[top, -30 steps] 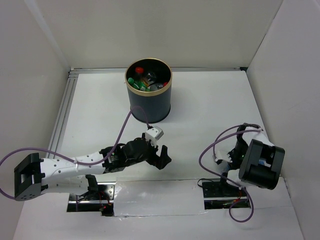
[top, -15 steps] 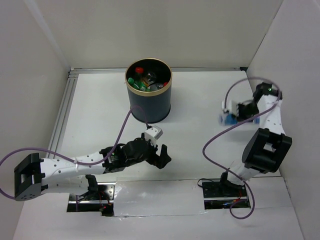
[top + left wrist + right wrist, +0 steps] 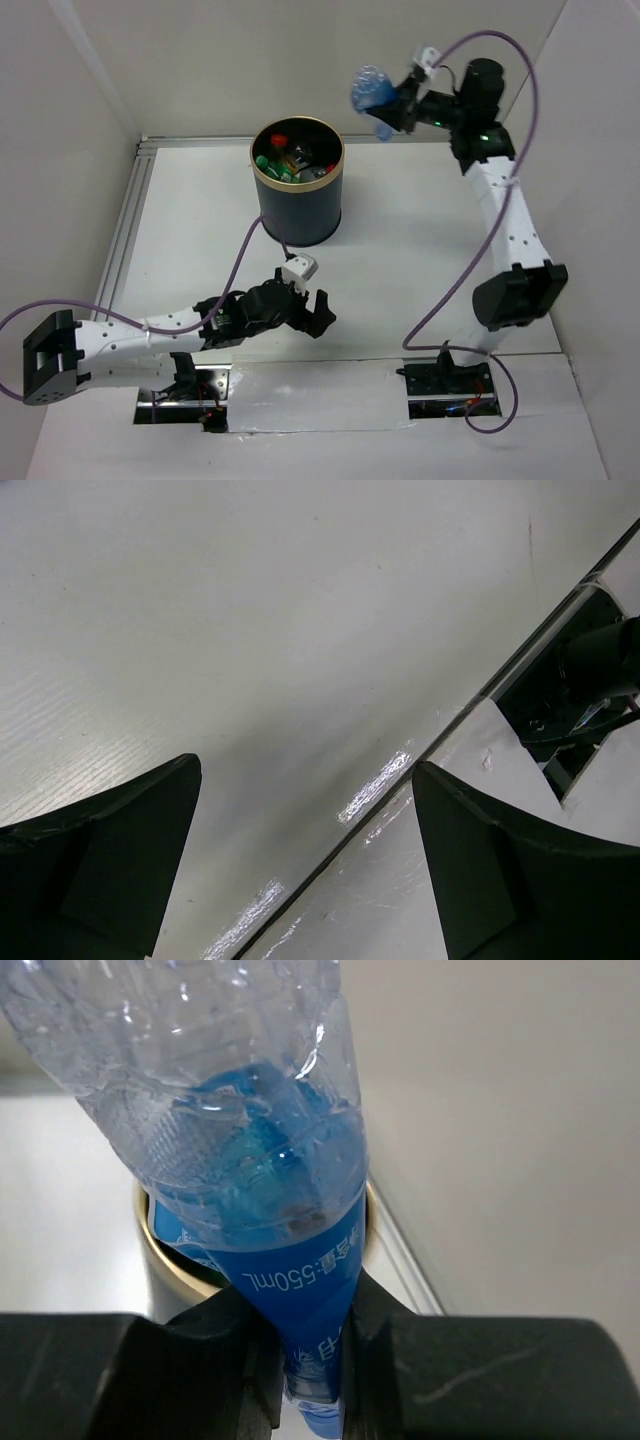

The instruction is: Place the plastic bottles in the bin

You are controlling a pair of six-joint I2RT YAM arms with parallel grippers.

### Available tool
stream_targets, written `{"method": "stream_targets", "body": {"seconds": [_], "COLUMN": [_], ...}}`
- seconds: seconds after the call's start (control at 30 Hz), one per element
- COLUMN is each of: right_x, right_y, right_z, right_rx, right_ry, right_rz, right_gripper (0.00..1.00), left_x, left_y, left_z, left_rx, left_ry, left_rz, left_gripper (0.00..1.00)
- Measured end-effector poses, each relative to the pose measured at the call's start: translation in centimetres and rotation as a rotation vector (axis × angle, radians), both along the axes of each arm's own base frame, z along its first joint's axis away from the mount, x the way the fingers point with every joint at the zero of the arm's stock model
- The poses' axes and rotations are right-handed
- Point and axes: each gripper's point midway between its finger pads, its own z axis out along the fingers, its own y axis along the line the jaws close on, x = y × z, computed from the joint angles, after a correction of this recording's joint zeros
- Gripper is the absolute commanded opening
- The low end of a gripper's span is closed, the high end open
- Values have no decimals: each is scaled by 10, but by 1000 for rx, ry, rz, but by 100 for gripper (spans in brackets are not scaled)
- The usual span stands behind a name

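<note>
Step in hand: carrying; the right gripper is raised high over the far side of the table with a crumpled clear plastic bottle with a blue label pinched between its jaws.
Right tool: closed tight on the bottle's blue-labelled end, the clear crushed body sticking out beyond the fingers.
Bottle's place: in the air, up and to the right of the dark navy cylindrical bin with a gold-tan rim, not yet over its mouth, by my reading.
Bin: stands at the far middle of the white table, already holding several bottles with red and green showing (count unclear).
Left tool: the left gripper hangs low near the table's front edge, jaws spread wide, holding nothing; its wrist view shows only bare table between the fingers.
Next move: probably shifting the bottle leftward until it sits above the opening, then letting go; release too early and it may clip the rim.
Writing: "550mL" on the blue label, seen upside down; smaller characters below it are unreadable.
</note>
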Motion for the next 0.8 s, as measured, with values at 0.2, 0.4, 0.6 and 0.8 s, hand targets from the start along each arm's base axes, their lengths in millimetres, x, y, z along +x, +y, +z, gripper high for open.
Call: {"method": "stream_targets", "body": {"seconds": [0.2,0.4,0.6,0.8], "right_x": [3,12,41,79], "right_y": [123,167,164,91], "right_z": [7,-24,-67,-76], "right_rx": [115,127,103,101], "right_ry": [107,217,323,434], "right_rz": [229,272,171,-80], "right_gripper": [2,69,100,100], "left_x": [0,-1,3,6], "left_y": [15,30,37,42], "left_z": [7,12,14,10], "left_rx": [-45,-73,-67,-28], "left_ry": [-13,-22,-40,-46], "left_rz": [45,94,127,147], "left_gripper": [100,100,100,100]}}
